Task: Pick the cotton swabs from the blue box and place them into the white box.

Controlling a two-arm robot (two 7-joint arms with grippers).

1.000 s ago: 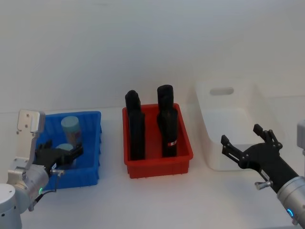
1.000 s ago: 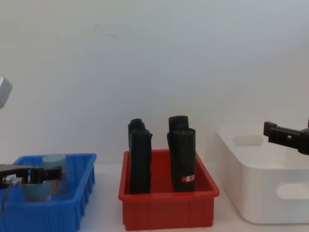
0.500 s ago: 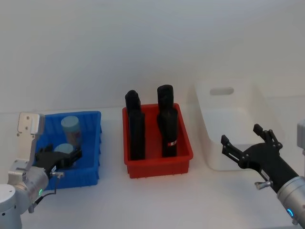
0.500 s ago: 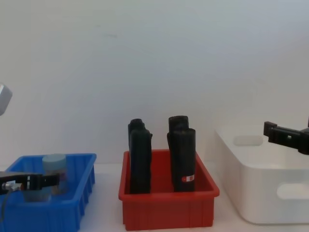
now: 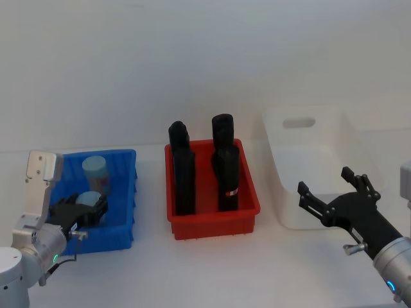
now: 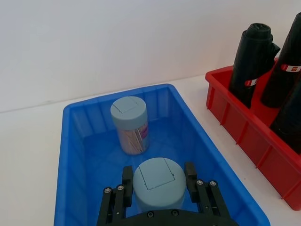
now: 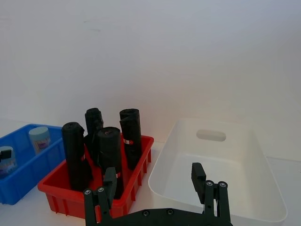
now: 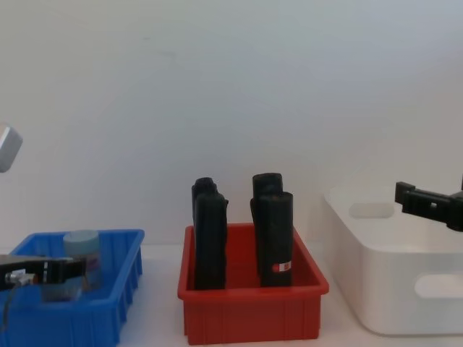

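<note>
**Near tub stands between the left tool's fingers**

- Target: small clear round tub of cotton swabs with a pale blue lid [image 6: 159, 186]. It stands upright, long axis vertical, at the robot-side end of the low bright blue ribbed plastic box [image 6: 117, 92].
- A second tub of the same kind [image 6: 129, 123], pink-purple label showing, stands upright farther back in that box. The two are apart.
- Left tool [image 6: 158, 174]: down inside the blue box and reaching in from the robot's side. Its black fingers [image 6: 127, 176] are spread just wide enough to flank the near tub at lid height, one on each side. They have closed onto the lid, with no gap left.
- Judgement: the tub lies dead centre in the jaws, so the next move needs only a straight lift, with no sideways correction.
- Right tool [image 5: 324, 179]: spread wide, holding nothing, hovering at the near side of the large glossy white plastic tub [image 8: 383, 289], which looks bare inside.
- Between the two boxes on the white surface [image 5: 212, 269]: a red plastic bin [image 5: 212, 224] of tall black rolled packs [image 5: 183, 173].
- The left arm is far nearer the swabs.
</note>
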